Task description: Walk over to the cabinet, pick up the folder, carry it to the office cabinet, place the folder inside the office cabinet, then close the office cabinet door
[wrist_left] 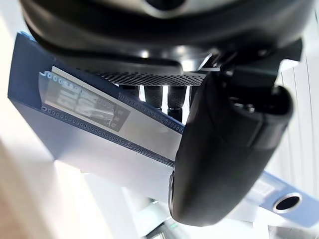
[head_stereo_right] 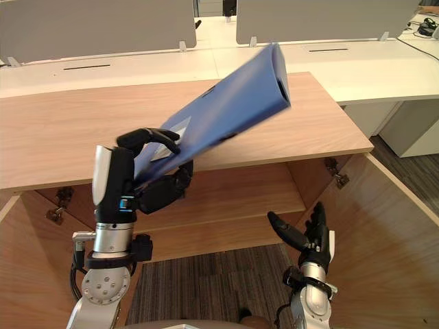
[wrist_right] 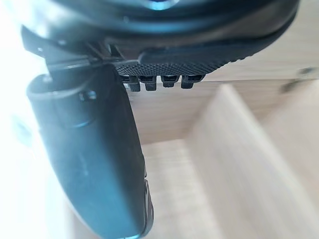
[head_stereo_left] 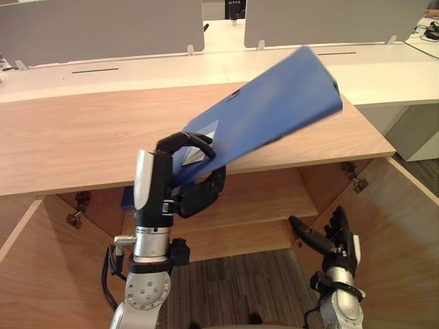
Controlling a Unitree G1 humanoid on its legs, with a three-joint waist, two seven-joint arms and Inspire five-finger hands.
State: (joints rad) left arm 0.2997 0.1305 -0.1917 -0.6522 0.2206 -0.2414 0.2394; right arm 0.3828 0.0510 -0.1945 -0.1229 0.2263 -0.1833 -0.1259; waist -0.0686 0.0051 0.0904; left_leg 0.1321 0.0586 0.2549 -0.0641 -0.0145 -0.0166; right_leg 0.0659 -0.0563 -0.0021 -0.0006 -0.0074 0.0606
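Observation:
A blue folder [head_stereo_left: 274, 110] is held tilted in the air, its far end raised above the wooden cabinet top [head_stereo_left: 82, 137]. My left hand [head_stereo_left: 182, 181] is shut on the folder's lower end, fingers curled over it and thumb beneath. In the left wrist view the folder [wrist_left: 99, 144] with its white spine label lies clamped by the thumb [wrist_left: 224, 149]. My right hand [head_stereo_left: 333, 240] hangs open low at the right, in front of the open cabinet, holding nothing. The cabinet's inner shelf [head_stereo_left: 267, 199] shows below the top.
Both wooden cabinet doors stand open, the left door [head_stereo_left: 27, 274] and the right door [head_stereo_left: 405, 233]. White desks [head_stereo_left: 384, 68] with grey divider screens [head_stereo_left: 103, 31] lie behind the cabinet. Dark carpet [head_stereo_left: 240, 288] lies in front.

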